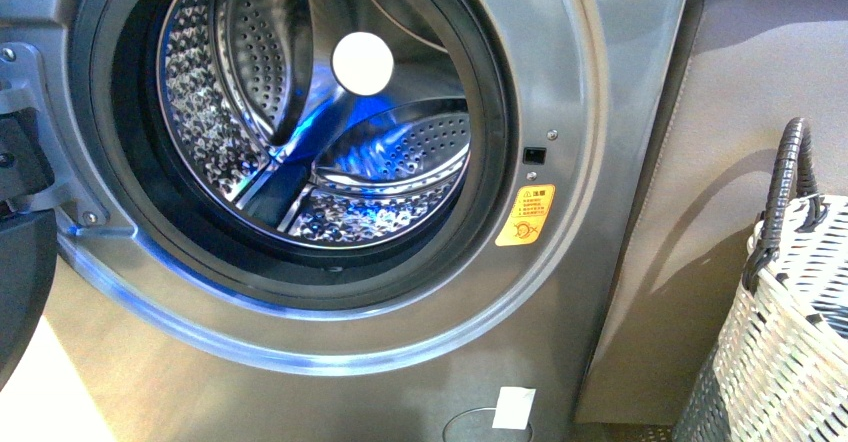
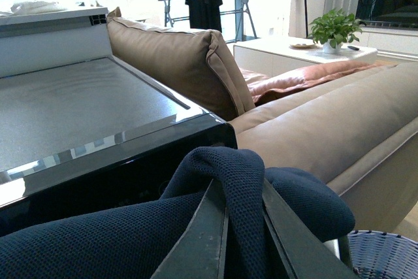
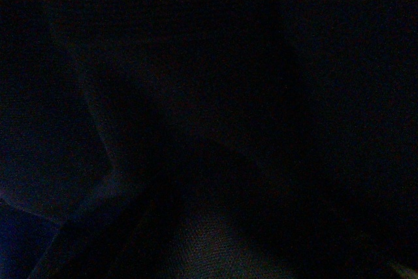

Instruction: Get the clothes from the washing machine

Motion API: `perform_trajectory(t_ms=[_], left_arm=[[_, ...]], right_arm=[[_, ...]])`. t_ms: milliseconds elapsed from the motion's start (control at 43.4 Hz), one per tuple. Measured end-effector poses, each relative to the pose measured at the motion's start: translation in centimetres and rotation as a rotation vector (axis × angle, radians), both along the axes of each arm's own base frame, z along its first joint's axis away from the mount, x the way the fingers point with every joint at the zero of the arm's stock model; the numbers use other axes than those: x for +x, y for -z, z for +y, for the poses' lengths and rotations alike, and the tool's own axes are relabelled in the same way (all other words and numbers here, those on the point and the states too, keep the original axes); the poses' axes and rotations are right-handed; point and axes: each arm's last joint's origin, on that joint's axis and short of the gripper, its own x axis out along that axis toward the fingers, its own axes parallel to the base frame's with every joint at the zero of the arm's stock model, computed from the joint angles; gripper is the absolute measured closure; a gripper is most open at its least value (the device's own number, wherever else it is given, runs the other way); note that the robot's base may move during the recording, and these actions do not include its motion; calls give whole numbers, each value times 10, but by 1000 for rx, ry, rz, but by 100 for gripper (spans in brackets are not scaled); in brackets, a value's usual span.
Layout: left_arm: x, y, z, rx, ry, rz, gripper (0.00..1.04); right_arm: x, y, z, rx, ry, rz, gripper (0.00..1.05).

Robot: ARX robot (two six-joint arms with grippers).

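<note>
The grey washing machine (image 1: 560,52) fills the front view with its porthole open; the perforated steel drum (image 1: 300,142) shows no clothes inside. Neither arm shows in the front view. In the left wrist view my left gripper (image 2: 241,246) is shut on the clothes (image 2: 228,181), a dark navy knit fabric pinched between the two fingers and bunched over them, held above the machine's grey top (image 2: 72,109). The right wrist view is dark and shows folds of dark cloth close up.
A white, grey and black woven basket (image 1: 790,322) stands at the right of the machine; its rim shows in the left wrist view (image 2: 385,253). A tan sofa (image 2: 313,122) lies beside the machine. The dark door (image 1: 20,272) hangs at the left.
</note>
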Motion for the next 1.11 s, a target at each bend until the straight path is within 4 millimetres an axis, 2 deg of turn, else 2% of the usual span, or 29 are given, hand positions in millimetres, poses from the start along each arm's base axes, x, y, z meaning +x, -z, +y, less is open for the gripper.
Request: perform_trajectory(t_ms=[323, 369, 461, 645, 807, 853, 945, 1106], left_arm=[[0, 0, 0, 0, 1, 0, 97], [0, 0, 0, 1, 1, 0, 92], [0, 0, 0, 1, 5, -1, 76], [-2, -2, 1, -3, 13, -6, 42], [-3, -3, 3, -8, 13, -12, 10], [-3, -3, 2, -7, 14, -12, 5], [-3, -3, 2, -7, 14, -13, 7], [-3, -3, 2, -5, 13, -14, 6]], right_arm=[[2, -2, -11, 64, 18, 12, 82], [1, -3, -14, 75, 21, 11, 89], [-1, -6, -21, 95, 37, -2, 101], [-8, -21, -46, 154, 99, -43, 102], [-25, -42, -74, 210, 150, -116, 102], [-29, -47, -81, 219, 160, -136, 102], [-41, -56, -97, 241, 176, -175, 102], [-67, -74, -147, 274, 237, -246, 102]])
